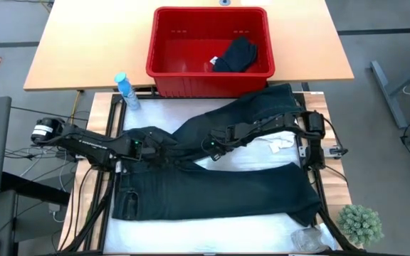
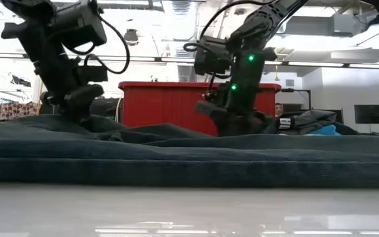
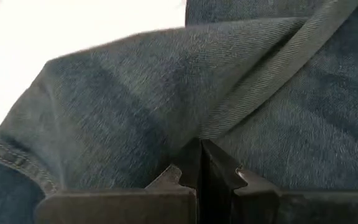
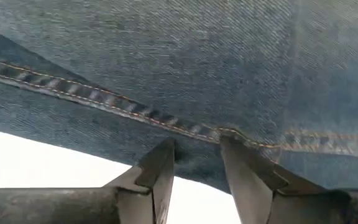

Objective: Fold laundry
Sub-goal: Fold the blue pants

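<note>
Denim, dark and long, covers most of the white tabletop: the dark blue-black trousers lie with one leg stretched along the near edge and the other leg running up toward the far right corner. From above, the left gripper sits near the middle of the cloth where the legs meet, and the right gripper is just beside it, both arms reaching in from opposite side edges. The left wrist view shows what the overhead cannot: its fingers are pressed fully together on a fold of the trousers. The right wrist view shows its two fingers partly apart, straddling a stitched seam at the cloth's edge, with white surface beneath. The level view shows both grippers down on the raised fabric ridge. Beyond the far edge a red plastic slotted basket holds a small black garment. A pale blue spray bottle lies at the far left corner, a small green plant at the near right corner. Bare white surface shows between the legs and along the far left edge.
</note>
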You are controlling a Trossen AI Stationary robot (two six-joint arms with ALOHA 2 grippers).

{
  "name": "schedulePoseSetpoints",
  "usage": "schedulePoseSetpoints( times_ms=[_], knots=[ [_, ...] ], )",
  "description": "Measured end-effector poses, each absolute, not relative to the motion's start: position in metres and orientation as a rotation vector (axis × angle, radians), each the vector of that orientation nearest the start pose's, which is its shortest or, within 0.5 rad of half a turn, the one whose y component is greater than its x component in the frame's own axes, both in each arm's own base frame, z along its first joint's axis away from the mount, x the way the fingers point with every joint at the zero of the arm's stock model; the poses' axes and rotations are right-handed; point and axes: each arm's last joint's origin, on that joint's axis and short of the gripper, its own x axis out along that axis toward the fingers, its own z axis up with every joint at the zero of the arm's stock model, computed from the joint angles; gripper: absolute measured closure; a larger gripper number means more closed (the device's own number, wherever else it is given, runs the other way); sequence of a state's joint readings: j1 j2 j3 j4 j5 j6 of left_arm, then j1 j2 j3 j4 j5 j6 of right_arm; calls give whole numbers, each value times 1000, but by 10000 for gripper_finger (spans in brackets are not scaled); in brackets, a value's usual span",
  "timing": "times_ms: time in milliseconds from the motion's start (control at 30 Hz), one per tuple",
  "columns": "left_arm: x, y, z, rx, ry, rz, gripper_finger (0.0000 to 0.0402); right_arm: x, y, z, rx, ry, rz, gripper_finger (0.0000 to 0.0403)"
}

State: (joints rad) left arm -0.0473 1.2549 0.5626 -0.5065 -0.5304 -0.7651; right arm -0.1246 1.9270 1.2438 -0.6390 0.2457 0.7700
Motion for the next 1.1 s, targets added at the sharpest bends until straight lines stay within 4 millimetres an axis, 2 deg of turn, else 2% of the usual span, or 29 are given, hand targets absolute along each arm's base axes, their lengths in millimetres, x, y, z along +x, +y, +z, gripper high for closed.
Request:
schedulePoseSetpoints(
  times_ms=[200,333,467,667,833,967,1033,1100],
  knots=[
    [193,10,149,-366,926,862,402,359,-41,152,570,1184,-758,251],
    [196,8,163,-383,870,835,401,368,-30,171,539,1186,-680,259],
    [199,7,191,-372,744,811,402,375,-26,212,528,1102,-626,261],
    [193,8,246,-403,502,744,401,366,-28,279,505,928,-586,261],
    [177,6,301,-397,343,539,402,339,-28,339,438,739,-540,261],
    [156,7,339,-370,189,486,401,307,-27,382,367,600,-470,261],
    [145,11,349,-370,140,526,401,290,-31,401,340,521,-468,261],
    [133,16,349,-355,154,574,402,276,-40,415,327,450,-505,261]
  ],
)
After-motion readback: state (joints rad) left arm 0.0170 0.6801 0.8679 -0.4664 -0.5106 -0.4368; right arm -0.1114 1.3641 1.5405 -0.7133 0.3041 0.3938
